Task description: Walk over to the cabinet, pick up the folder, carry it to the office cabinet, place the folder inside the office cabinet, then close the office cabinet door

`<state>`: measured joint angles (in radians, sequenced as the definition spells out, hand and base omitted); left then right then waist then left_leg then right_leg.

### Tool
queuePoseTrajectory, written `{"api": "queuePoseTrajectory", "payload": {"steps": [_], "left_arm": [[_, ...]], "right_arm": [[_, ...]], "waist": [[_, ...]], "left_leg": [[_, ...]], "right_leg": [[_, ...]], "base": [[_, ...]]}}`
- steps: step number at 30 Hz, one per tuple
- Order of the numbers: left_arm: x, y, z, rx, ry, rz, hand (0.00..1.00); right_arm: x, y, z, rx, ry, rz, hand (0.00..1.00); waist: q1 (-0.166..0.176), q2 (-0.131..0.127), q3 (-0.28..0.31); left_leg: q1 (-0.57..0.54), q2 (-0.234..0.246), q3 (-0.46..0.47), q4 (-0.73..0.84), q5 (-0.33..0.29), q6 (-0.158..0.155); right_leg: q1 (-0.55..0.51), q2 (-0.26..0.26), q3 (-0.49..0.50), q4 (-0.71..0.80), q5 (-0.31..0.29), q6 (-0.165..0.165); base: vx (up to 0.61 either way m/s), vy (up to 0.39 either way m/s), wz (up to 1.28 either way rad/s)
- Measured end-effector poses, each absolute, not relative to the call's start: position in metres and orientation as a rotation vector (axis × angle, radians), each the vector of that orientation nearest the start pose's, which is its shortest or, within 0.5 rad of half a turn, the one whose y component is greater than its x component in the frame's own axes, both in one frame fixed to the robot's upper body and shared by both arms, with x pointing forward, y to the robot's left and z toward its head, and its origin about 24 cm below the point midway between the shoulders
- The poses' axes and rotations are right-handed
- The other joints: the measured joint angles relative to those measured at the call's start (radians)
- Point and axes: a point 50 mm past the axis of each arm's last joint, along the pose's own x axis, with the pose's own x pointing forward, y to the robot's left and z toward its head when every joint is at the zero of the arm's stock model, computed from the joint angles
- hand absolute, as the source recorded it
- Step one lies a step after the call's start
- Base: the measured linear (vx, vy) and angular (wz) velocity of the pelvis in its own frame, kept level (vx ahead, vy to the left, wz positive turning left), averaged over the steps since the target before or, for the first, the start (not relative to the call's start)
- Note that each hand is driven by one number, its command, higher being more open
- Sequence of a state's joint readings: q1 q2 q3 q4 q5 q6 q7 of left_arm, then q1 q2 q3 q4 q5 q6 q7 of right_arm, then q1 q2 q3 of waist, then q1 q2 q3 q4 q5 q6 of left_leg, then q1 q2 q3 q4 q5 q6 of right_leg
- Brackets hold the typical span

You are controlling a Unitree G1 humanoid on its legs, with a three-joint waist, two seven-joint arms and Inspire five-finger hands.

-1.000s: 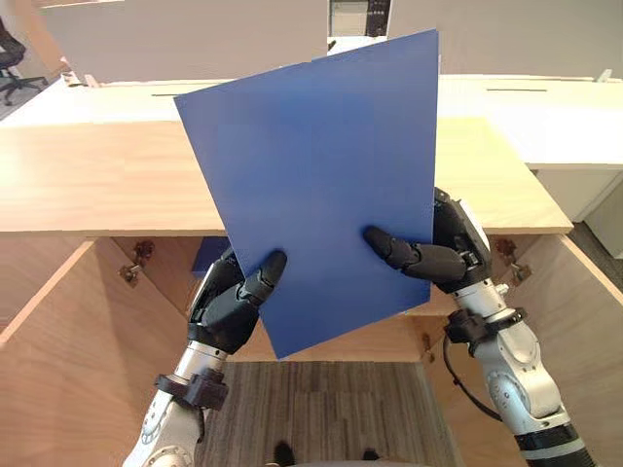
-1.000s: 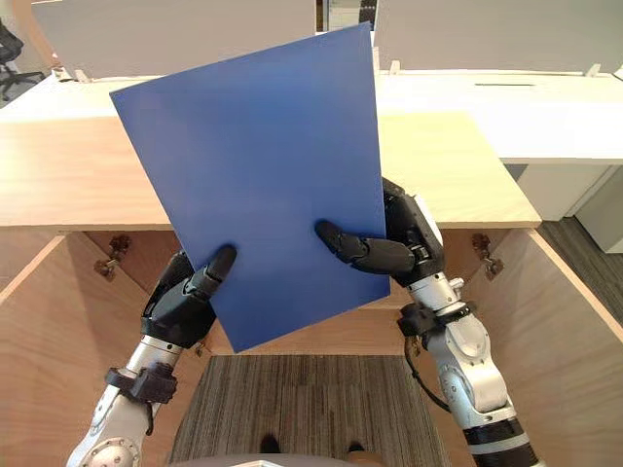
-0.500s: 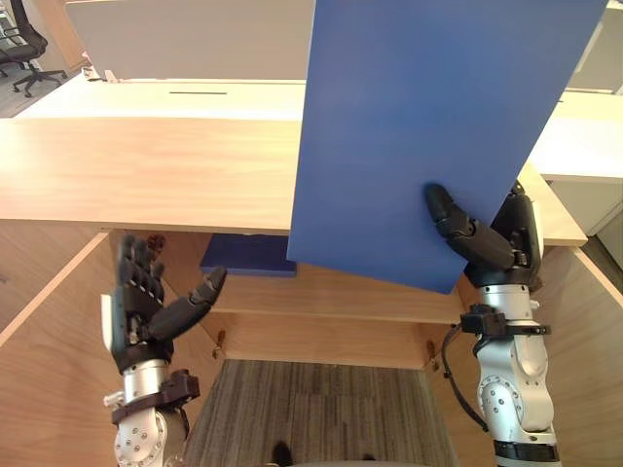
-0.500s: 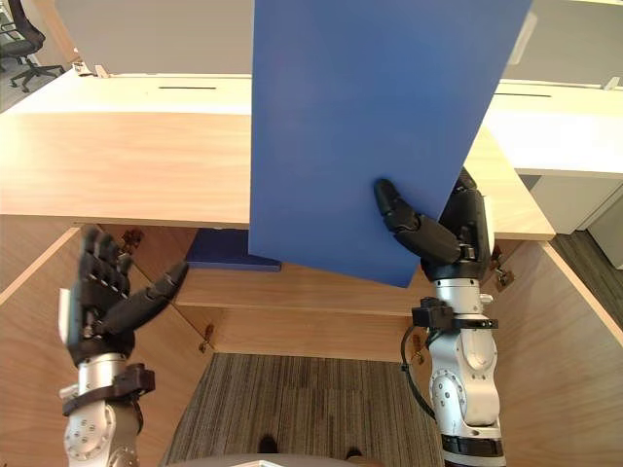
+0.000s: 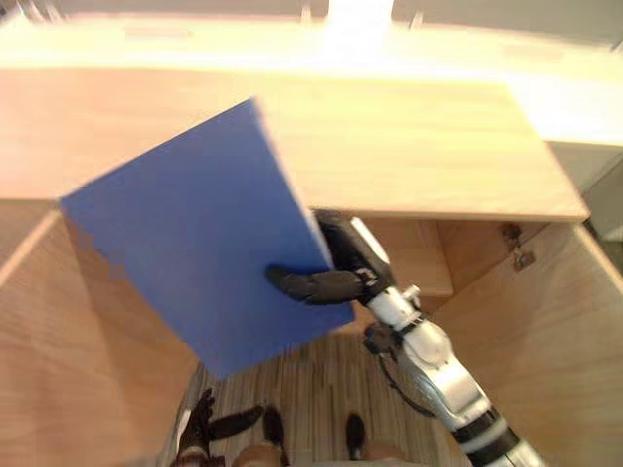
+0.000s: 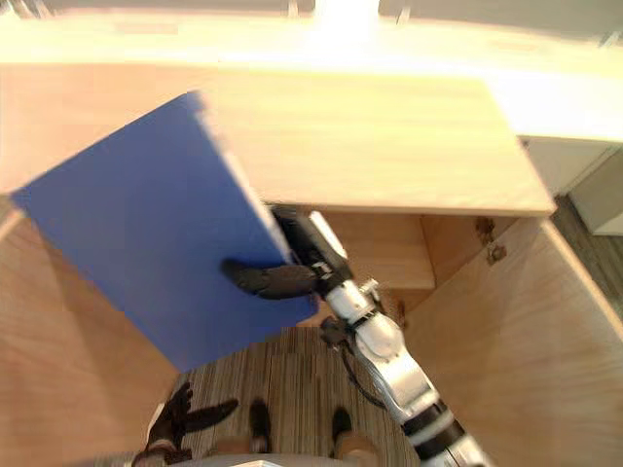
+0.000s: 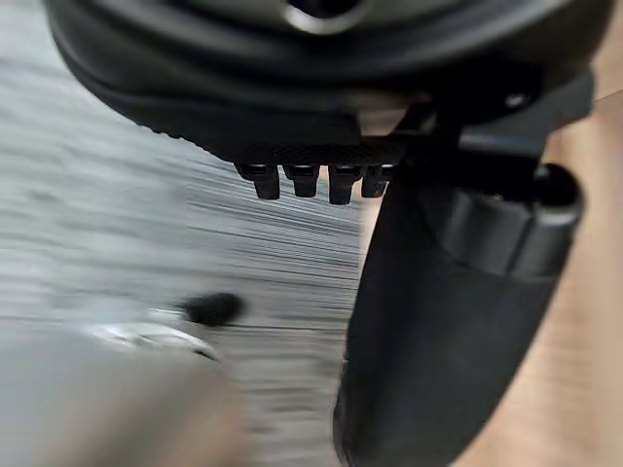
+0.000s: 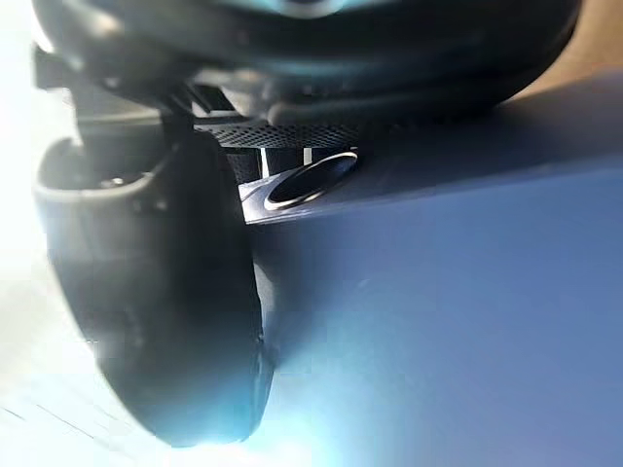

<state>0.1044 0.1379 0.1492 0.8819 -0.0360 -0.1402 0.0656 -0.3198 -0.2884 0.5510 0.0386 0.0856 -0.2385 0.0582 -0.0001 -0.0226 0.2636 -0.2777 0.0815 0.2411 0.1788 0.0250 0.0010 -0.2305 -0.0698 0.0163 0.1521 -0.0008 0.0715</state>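
1. The right hand [image 5: 343, 265] is clamped on the blue folder [image 5: 195, 243]. Its thumb lies across the front face near the right edge, and its fingers are behind the folder.
2. The folder is in the air, tilted with one corner pointing up. It is in front of the open office cabinet [image 5: 409, 146], towards its left side.
3. The left hand [image 5: 207, 426] hangs low above the striped carpet [image 5: 321, 384], fingers straight, thumb out, holding nothing.
4. The cabinet's wooden doors [image 5: 545, 331] stand open on both sides.
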Motion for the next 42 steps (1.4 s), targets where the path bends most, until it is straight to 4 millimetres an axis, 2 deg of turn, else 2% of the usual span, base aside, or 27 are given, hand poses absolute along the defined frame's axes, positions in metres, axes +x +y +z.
{"api": "queuePoseTrajectory", "payload": {"steps": [1, 3, 5, 7, 8, 9, 11, 14, 15, 17, 19, 21, 25, 30, 31, 34, 37, 42], "left_arm": [[0.133, 0.229, -0.131, 0.07, 0.815, 0.299, 1.0], [0.156, 0.226, -0.122, 0.052, 0.743, 0.303, 1.0], [0.174, 0.223, -0.113, 0.055, 0.678, 0.288, 1.0], [0.195, 0.216, -0.101, 0.059, 0.603, 0.254, 1.0], [0.203, 0.213, -0.095, 0.052, 0.562, 0.246, 1.0], [0.208, 0.212, -0.091, 0.047, 0.539, 0.242, 1.0], [0.219, 0.21, -0.082, 0.03, 0.486, 0.243, 1.0], [0.236, 0.205, -0.063, 0.008, 0.386, 0.251, 1.0], [0.243, 0.203, -0.053, -0.022, 0.337, 0.264, 1.0], [0.25, 0.197, -0.045, -0.044, 0.292, 0.258, 1.0], [0.254, 0.19, -0.037, -0.087, 0.245, 0.26, 1.0], [0.256, 0.189, -0.033, -0.102, 0.225, 0.262, 1.0], [0.256, 0.189, -0.033, -0.127, 0.225, 0.282, 1.0], [0.26, 0.186, -0.028, -0.171, 0.206, 0.316, 1.0], [0.26, 0.186, -0.028, -0.172, 0.204, 0.317, 1.0], [0.262, 0.183, -0.024, -0.177, 0.189, 0.312, 1.0], [0.263, 0.181, -0.023, -0.185, 0.184, 0.319, 1.0], [0.265, 0.176, -0.019, -0.184, 0.168, 0.299, 1.0]], "right_arm": [[0.269, -0.05, 0.101, -0.283, -0.398, 0.681, 0.0], [0.281, -0.048, 0.096, -0.447, -0.392, 0.661, 0.0], [0.288, -0.051, 0.095, -0.516, -0.383, 0.63, 0.0], [0.295, -0.055, 0.098, -0.521, -0.381, 0.573, 0.0], [0.298, -0.057, 0.102, -0.496, -0.386, 0.542, 0.0], [0.3, -0.058, 0.106, -0.481, -0.393, 0.525, 0.0], [0.307, -0.061, 0.119, -0.391, -0.414, 0.46, 0.0], [0.324, -0.079, 0.157, -0.123, -0.479, 0.288, 0.0], [0.333, -0.093, 0.182, 0.016, -0.528, 0.188, 0.0], [0.34, -0.11, 0.204, 0.156, -0.577, 0.094, 0.0], [0.344, -0.135, 0.235, 0.358, -0.653, -0.021, 0.0], [0.346, -0.147, 0.253, 0.494, -0.703, -0.075, 0.0], [0.355, -0.171, 0.271, 0.756, -0.719, -0.186, 0.0], [0.367, -0.192, 0.279, 1.046, -0.662, -0.297, 0.0], [0.368, -0.194, 0.28, 1.076, -0.653, -0.308, 1.0], [0.371, -0.2, 0.292, 1.224, -0.655, -0.324, 1.0], [0.377, -0.197, 0.308, 1.331, -0.626, -0.292, 1.0], [0.381, -0.187, 0.325, 1.398, -0.6, -0.232, 1.0]], "waist": [[0.004, 0.009, 0.023], [0.018, 0.038, 0.103], [0.019, 0.054, 0.145], [0.02, 0.07, 0.181], [0.022, 0.074, 0.184], [0.023, 0.077, 0.187], [0.03, 0.083, 0.19], [0.045, 0.096, 0.2], [0.056, 0.097, 0.202], [0.068, 0.101, 0.207], [0.073, 0.105, 0.21], [0.073, 0.105, 0.21], [0.076, 0.105, 0.21], [0.1, 0.106, 0.21], [0.102, 0.106, 0.21], [0.108, 0.106, 0.21], [0.115, 0.108, 0.209], [0.123, 0.109, 0.208]], "left_leg": [[-0.036, 0.01, -0.001, 0.045, -0.014, 0.003], [-0.151, 0.04, -0.016, 0.167, -0.055, 0.002], [-0.225, 0.044, -0.03, 0.221, -0.069, 0.002], [-0.323, 0.049, -0.038, 0.299, -0.086, 0.008], [-0.391, 0.051, -0.04, 0.348, -0.103, 0.01], [-0.422, 0.054, -0.041, 0.375, -0.112, 0.01], [-0.51, 0.063, -0.042, 0.454, -0.14, 0.012], [-0.645, 0.074, -0.063, 0.569, -0.163, 0.014], [-0.702, 0.075, -0.069, 0.607, -0.168, 0.014], [-0.743, 0.077, -0.075, 0.641, -0.174, 0.014], [-0.792, 0.079, -0.085, 0.687, -0.185, 0.018], [-0.813, 0.082, -0.086, 0.708, -0.189, 0.023], [-0.823, 0.087, -0.091, 0.719, -0.201, 0.011], [-0.843, 0.086, -0.107, 0.728, -0.197, 0.017], [-0.846, 0.086, -0.111, 0.729, -0.197, 0.017], [-0.856, 0.077, -0.123, 0.729, -0.194, 0.013], [-0.86, 0.074, -0.131, 0.727, -0.19, 0.007], [-0.87, 0.068, -0.147, 0.715, -0.177, 0.0]], "right_leg": [[-0.023, 0.005, 0.001, 0.016, 0.0, 0.0], [-0.111, 0.023, -0.004, 0.08, -0.006, -0.004], [-0.189, 0.022, -0.011, 0.151, -0.027, -0.004], [-0.303, 0.016, -0.013, 0.271, -0.068, -0.001], [-0.382, 0.011, -0.011, 0.343, -0.098, 0.0], [-0.417, 0.009, -0.01, 0.381, -0.112, -0.001], [-0.516, 0.0, -0.007, 0.482, -0.153, -0.004], [-0.651, -0.004, -0.018, 0.618, -0.201, -0.004], [-0.711, -0.008, -0.02, 0.669, -0.217, -0.005], [-0.753, -0.011, -0.021, 0.71, -0.229, -0.009], [-0.799, -0.014, -0.022, 0.761, -0.246, -0.011], [-0.821, -0.014, -0.021, 0.783, -0.253, -0.011], [-0.83, -0.014, -0.027, 0.796, -0.265, -0.016], [-0.842, -0.016, -0.044, 0.81, -0.277, -0.025], [-0.842, -0.017, -0.048, 0.811, -0.278, -0.027], [-0.849, -0.026, -0.061, 0.823, -0.289, -0.034], [-0.851, -0.029, -0.07, 0.828, -0.293, -0.039], [-0.855, -0.035, -0.089, 0.829, -0.298, -0.047]], "base": [[-0.18, 0.01, -0.13], [-0.19, 0.04, -0.04], [-0.16, 0.028, 0.08], [-0.18, 0.019, 0.1], [-0.15, 0.01, 0.05], [-0.14, 0.005, 0.03], [-0.12, -0.001, 0.04], [-0.09, -0.03, 0.13], [-0.07, -0.05, 0.13], [-0.04, -0.049, 0.11], [0.0, -0.048, 0.07], [0.02, -0.049, -0.01], [0.02, -0.052, 0.0], [0.03, -0.045, 0.06], [0.04, -0.059, 0.14], [0.02, -0.043, 0.12], [0.0, -0.053, 0.08], [-0.01, -0.054, 0.11]]}}
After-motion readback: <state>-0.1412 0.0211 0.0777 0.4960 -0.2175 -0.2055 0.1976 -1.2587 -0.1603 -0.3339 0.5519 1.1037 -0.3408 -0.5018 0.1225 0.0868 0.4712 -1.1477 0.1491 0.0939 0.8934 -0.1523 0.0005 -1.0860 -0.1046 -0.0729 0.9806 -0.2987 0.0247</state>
